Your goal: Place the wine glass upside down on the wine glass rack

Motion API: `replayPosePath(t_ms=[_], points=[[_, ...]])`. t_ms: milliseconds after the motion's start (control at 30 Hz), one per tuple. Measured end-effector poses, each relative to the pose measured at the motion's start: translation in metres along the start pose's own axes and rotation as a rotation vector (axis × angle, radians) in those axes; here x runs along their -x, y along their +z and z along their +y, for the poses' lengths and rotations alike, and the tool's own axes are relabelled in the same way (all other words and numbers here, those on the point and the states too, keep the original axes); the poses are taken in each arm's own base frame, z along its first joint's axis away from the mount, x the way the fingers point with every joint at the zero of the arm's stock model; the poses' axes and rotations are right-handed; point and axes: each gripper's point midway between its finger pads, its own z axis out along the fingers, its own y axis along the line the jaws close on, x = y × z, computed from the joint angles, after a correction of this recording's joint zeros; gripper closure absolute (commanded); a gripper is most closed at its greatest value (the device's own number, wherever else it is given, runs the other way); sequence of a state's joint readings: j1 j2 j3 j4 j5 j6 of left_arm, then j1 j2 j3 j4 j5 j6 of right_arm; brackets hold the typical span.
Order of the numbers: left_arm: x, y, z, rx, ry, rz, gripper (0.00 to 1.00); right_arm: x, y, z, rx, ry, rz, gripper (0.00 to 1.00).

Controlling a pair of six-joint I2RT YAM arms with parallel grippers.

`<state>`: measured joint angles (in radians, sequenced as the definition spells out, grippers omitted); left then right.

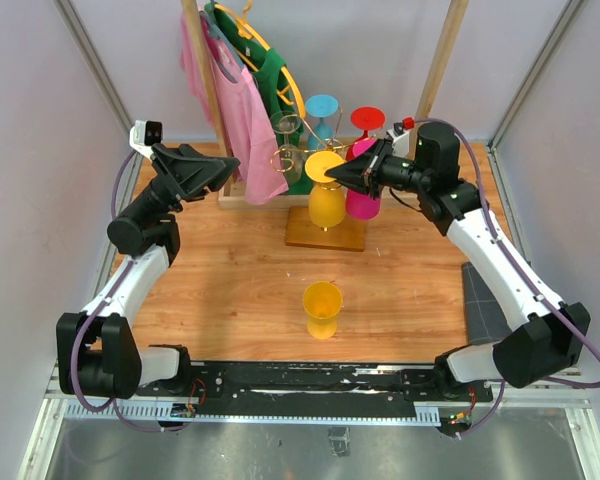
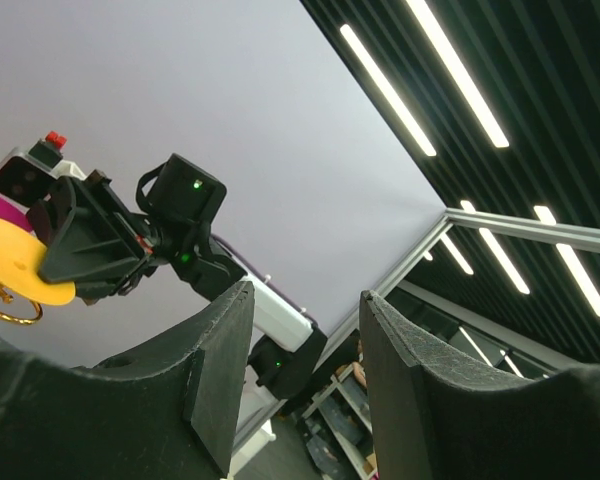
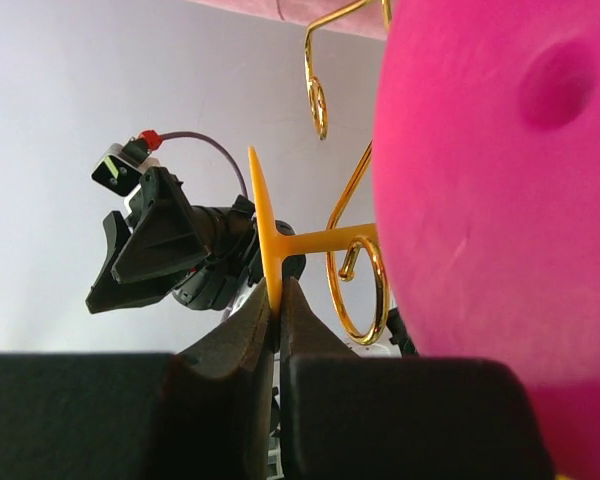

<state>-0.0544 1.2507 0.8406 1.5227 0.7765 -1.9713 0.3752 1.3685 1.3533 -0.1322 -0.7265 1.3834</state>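
A yellow wine glass (image 1: 326, 198) hangs upside down on the gold wire rack (image 1: 287, 150), above the rack's wooden base (image 1: 326, 234). My right gripper (image 1: 352, 172) is shut on the rim of this glass's foot. In the right wrist view the gripper (image 3: 278, 295) pinches the thin yellow foot disc (image 3: 260, 220), and the stem runs through a gold wire loop (image 3: 365, 290). My left gripper (image 1: 225, 170) is open and empty, raised to the left of the rack. The left wrist view shows its fingers (image 2: 225, 350) apart with only the room between them.
A second yellow wine glass (image 1: 322, 308) stands upright on the wooden table (image 1: 230, 270) near the front. Pink (image 1: 362, 202), red (image 1: 368, 118) and blue (image 1: 322, 105) glasses hang on the rack. A clothes rail with pink (image 1: 242, 110) and green shirts stands just behind the left gripper.
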Motion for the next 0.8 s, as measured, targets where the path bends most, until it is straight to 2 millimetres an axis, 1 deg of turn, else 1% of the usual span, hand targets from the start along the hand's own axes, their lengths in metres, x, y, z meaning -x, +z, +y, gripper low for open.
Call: replayPosePath(t_ms=[167,267,567,800], points=[[0.0,0.0,0.0,0.001,-0.001,0.0,0.49,-0.007,-0.001,0.004,0.009,-0.009,0.014,0.99],[0.0,-0.001,0.001,0.002,-0.002,-0.001,0.49,-0.01,-0.005,0.006,0.015,-0.015,0.013,0.99],[-0.002,-0.002,0.001,0.004,-0.004,-0.002,0.49,-0.019,-0.015,0.002,0.017,-0.021,0.009,0.99],[-0.003,-0.002,-0.003,-0.003,0.003,0.001,0.49,-0.019,-0.02,-0.005,0.004,-0.021,-0.011,0.99]])
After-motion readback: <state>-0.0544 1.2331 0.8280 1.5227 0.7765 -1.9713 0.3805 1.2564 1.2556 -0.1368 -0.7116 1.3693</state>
